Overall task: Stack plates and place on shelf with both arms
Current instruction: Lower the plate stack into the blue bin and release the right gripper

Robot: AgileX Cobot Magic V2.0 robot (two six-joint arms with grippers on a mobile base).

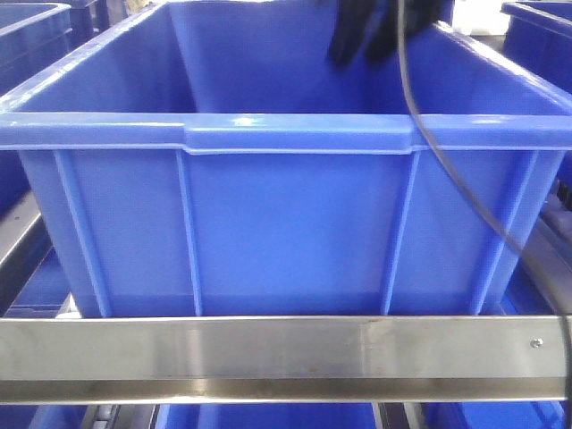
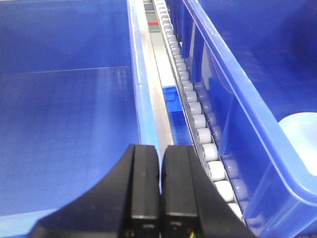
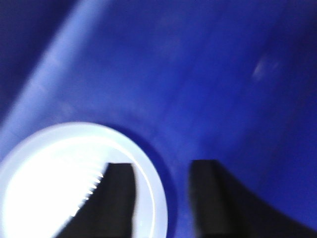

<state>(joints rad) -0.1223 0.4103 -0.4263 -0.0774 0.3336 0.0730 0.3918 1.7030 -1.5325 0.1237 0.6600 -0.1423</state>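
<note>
Big blue crate (image 1: 286, 206) filling the front view, standing on the shelf (image 1: 268, 353), steel rail across the bottom of the frame. Dark arm (image 1: 366, 31) at top centre reaching down into the crate, cable (image 1: 447, 170) trailing down the right side. Left hand (image 2: 161, 193) at bottom centre of its view, fingers pressed together on nothing, above a roller track (image 2: 198, 124) between two crates. Right hand (image 3: 161, 198) partly open, blurred, over a plate (image 3: 59, 188) at lower left on the crate floor. Plate edge (image 2: 302, 141) also at the right edge of the left wrist view.
</note>
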